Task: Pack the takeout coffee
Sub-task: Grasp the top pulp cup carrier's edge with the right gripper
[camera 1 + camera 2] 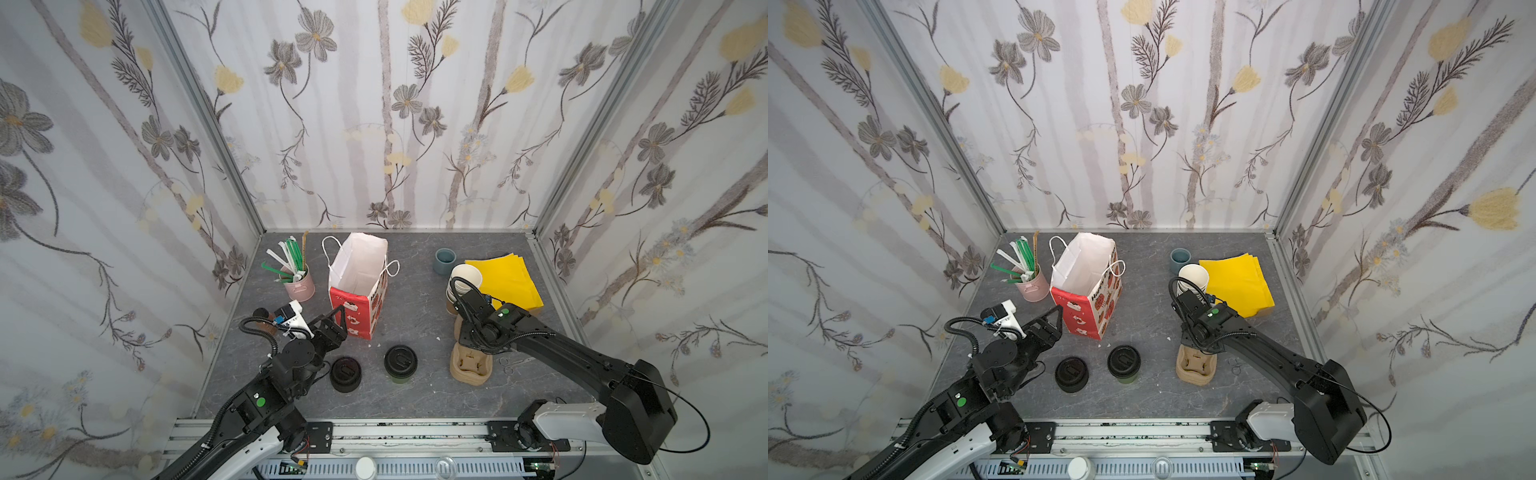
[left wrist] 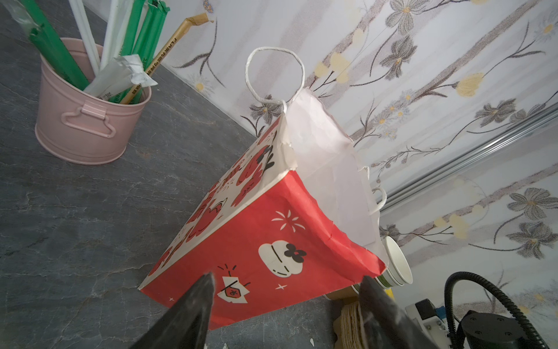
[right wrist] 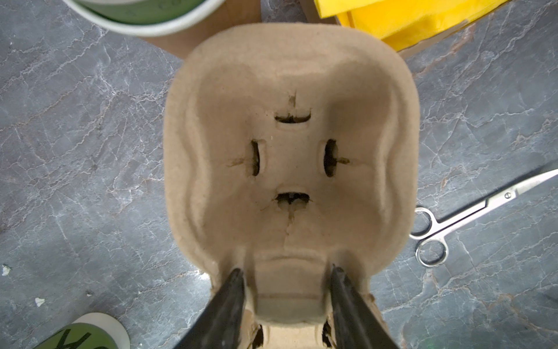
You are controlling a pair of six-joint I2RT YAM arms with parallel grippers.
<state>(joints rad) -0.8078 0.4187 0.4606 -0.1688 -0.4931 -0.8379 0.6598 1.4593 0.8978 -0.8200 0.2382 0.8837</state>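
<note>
Grey stone-look table (image 1: pixel 415 399), flowery walls (image 1: pixel 374 124). So the coffee cup (image 1: pixel 400 362) stands upright in front of the red paper bag (image 1: pixel 357 311), between the lid stack (image 1: pixel 345 374) and the cardboard tray (image 1: pixel 469 370). By the bag the left gripper (image 2: pixel 288 276) gapes wide, empty. And the right gripper (image 3: pixel 287 270) straddles the tray's narrow middle, can't tell if it's pinching.

Bright, even, diffuse — only soft shadows on the grey marbled bench (image 1: pixel 415 332). Wide-angle bending at top-view edges. Near rim of moulded brown pulp cup carrier (image 3: pixel 290 157) soft, unfocused.
</note>
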